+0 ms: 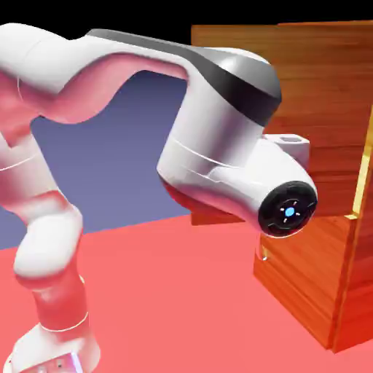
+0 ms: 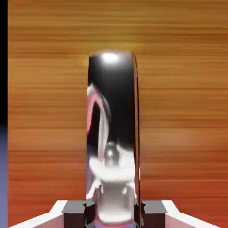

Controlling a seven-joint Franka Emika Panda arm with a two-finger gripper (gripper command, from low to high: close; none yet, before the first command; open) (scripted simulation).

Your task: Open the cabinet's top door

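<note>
The end effector point(image 2: 114, 213) is clamped on the silver handle point(image 2: 113, 133) of the top door point(image 2: 178, 111), against the cabinet point(image 1: 320, 291).

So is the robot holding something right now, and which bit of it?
Yes. The end effector is shut on the shiny metal handle of the top door, gripping the handle's lower end between its two fingers.

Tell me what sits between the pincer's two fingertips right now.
In the hand view, the top door's curved silver handle runs up between the pincer's fingertips, which are shut on it. The exterior view hides this behind the arm.
</note>
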